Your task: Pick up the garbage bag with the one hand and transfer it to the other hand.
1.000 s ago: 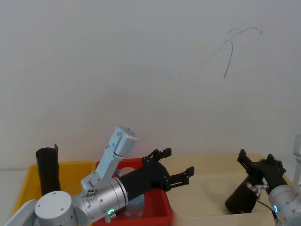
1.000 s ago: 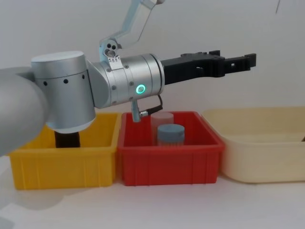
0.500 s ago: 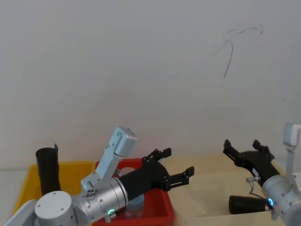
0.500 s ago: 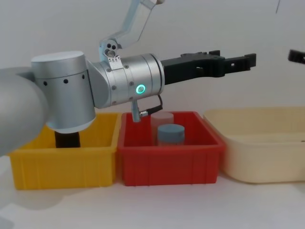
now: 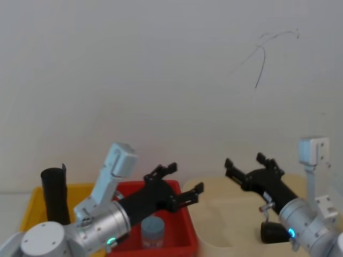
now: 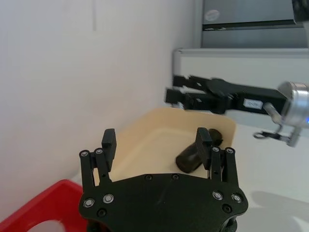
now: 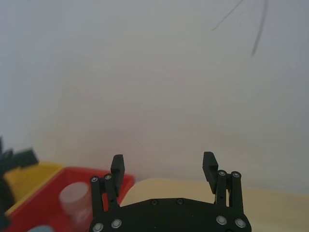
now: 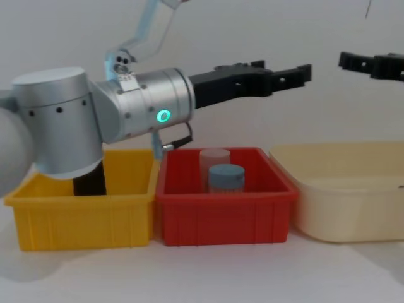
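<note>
Currently, my left hand (image 5: pixel 185 178) hangs above the red bin (image 8: pixel 221 221), fingers spread wide, holding nothing. My right hand (image 5: pixel 244 160) is likewise wide open and empty above the beige bin (image 8: pixel 341 214), where the garbage bag (image 6: pixel 190 158), a glossy black roll, lies on its side. Red bin: translucent cup (image 8: pixel 214 156), grey-blue cylinder (image 8: pixel 226 178). Yellow bin (image 8: pixel 82 227): slim black roll (image 5: pixel 53 195), upright.

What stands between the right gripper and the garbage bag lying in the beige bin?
Nothing visible does. The right gripper hangs open above the beige bin. The garbage bag lies on its side on the bin's floor lower down, with only open air between them. The left gripper is off to the side.
</note>
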